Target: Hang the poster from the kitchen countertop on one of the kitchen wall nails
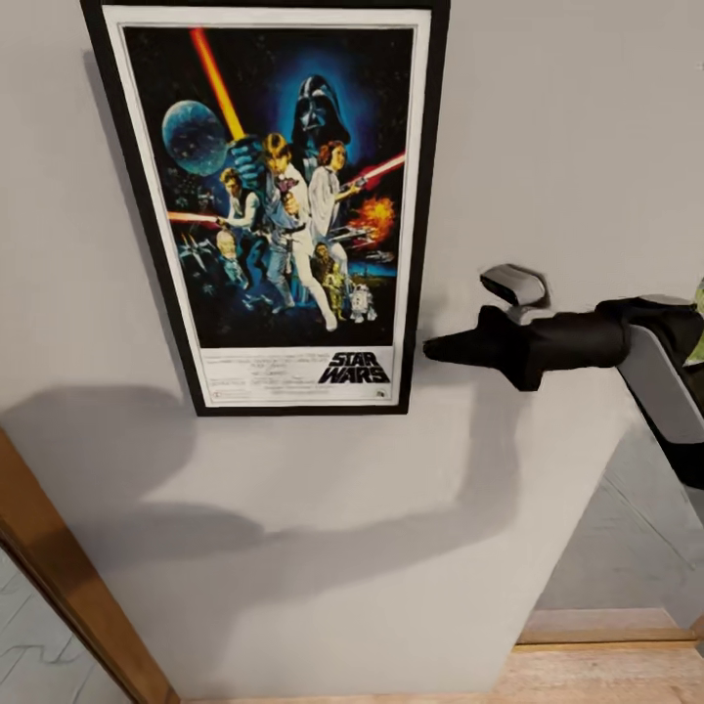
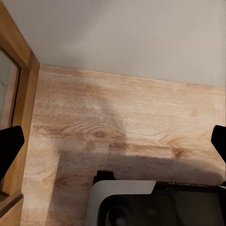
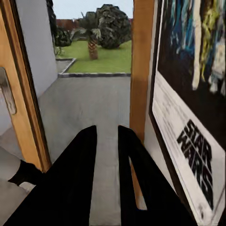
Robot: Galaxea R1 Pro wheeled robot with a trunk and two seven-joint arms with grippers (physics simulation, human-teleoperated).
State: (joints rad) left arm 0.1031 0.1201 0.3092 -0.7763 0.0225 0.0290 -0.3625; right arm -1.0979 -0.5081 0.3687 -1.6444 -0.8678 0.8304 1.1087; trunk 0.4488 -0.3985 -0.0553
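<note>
The Star Wars poster hangs flat against the light-grey wall, slightly tilted, its black frame and white border in full sight. No nail can be made out; the frame covers the wall behind it. My right gripper points at the poster's lower right edge, a small gap away, slightly open with nothing in it. In the right wrist view the poster runs along beside the two dark fingers, not between them. My left gripper is open over the wooden floor. The countertop is out of view.
A wooden door frame slants across the lower left, close to the wall. The right wrist view looks through an open doorway to a lawn and trees. My own base sits below the left gripper. Wooden floor lies at the wall's foot.
</note>
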